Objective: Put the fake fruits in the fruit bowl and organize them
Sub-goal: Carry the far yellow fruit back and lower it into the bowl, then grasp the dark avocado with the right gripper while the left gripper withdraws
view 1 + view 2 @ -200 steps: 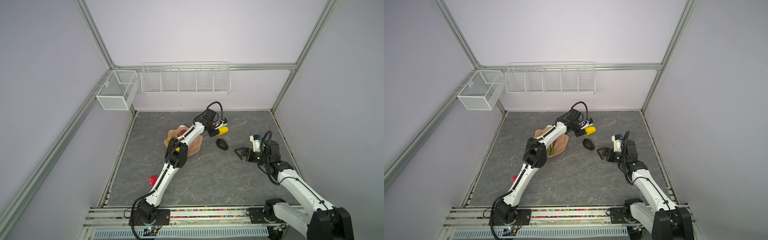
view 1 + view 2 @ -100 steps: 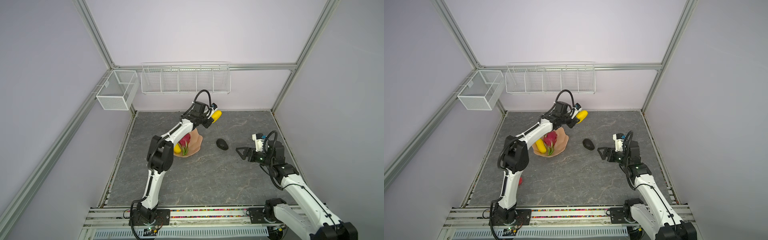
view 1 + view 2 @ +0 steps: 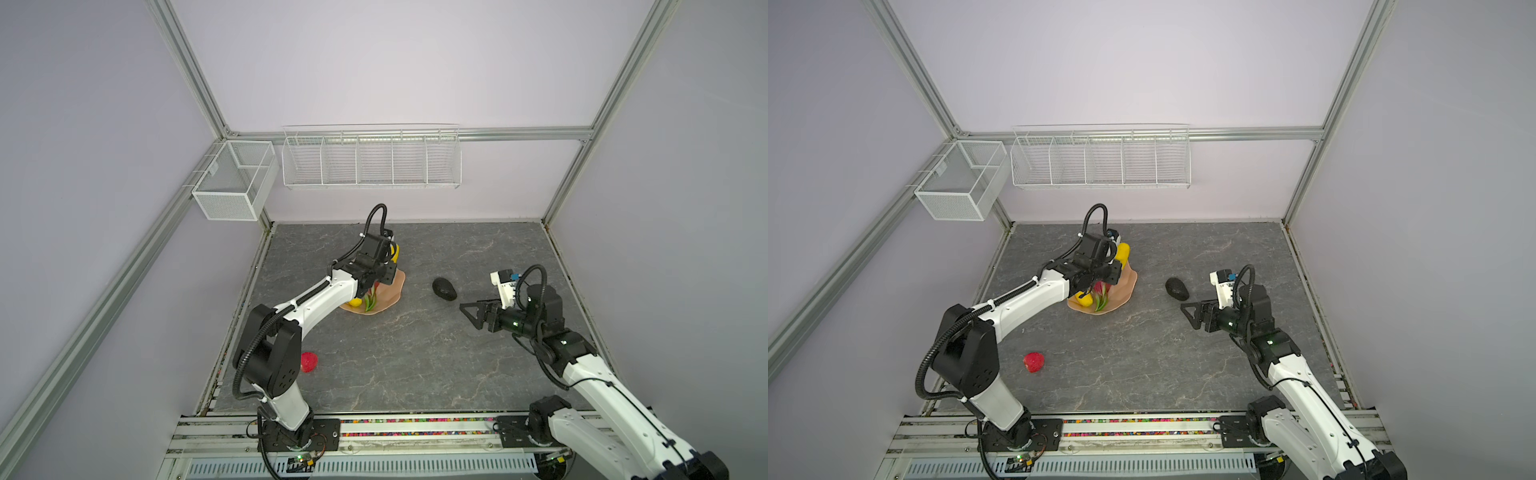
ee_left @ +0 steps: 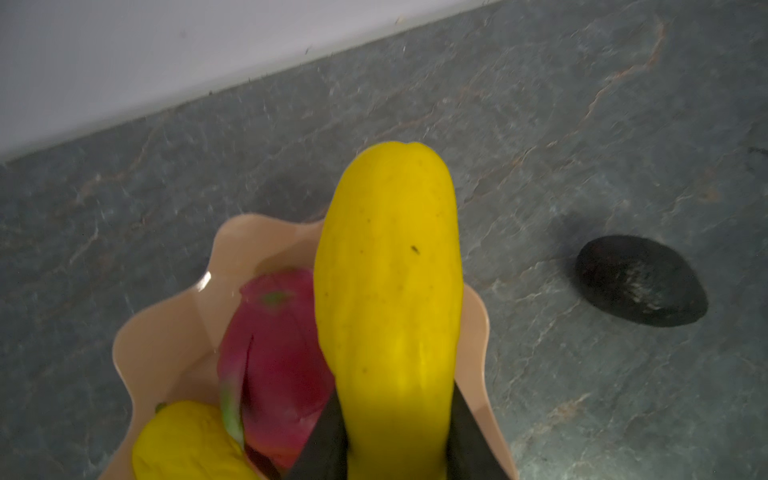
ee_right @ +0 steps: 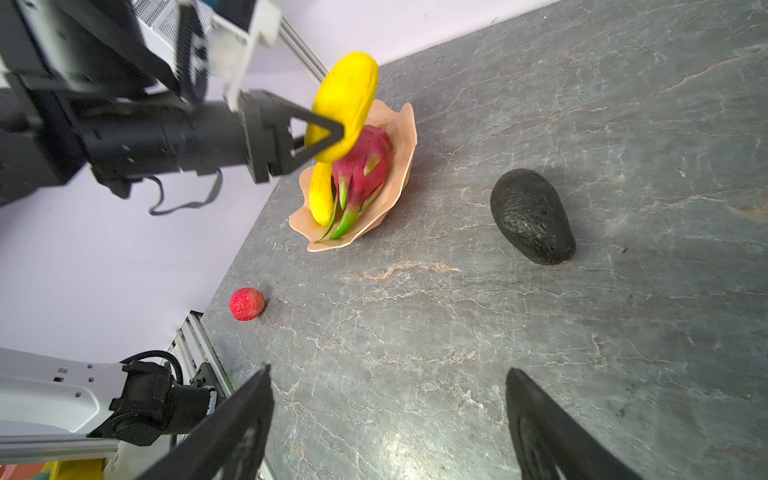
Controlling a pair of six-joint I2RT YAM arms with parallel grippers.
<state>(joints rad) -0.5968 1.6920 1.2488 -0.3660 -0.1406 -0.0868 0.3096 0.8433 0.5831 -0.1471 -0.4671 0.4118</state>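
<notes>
Right wrist view: left tool (image 5: 332,137) is pinching a yellow mango (image 5: 345,104) above the fruit bowl (image 5: 399,166), which is holding the dragon fruit (image 5: 365,162) and second mango (image 5: 320,195). Right tool (image 5: 386,424) is hovering spread near the avocado (image 5: 532,216). Lychee (image 5: 247,304) is sitting on the bench (image 5: 540,332).

**Even light, soft wrist views**

Both top views are bright and evenly lit, with only faint shadows and frame rails splayed by wide-angle distortion. The left wrist view is dimmer and motion-blurred; the held yellow oblong plastic fruit (image 4: 388,299) looks soft. A glare patch shines on the grey marbled desk (image 5: 399,446).
</notes>
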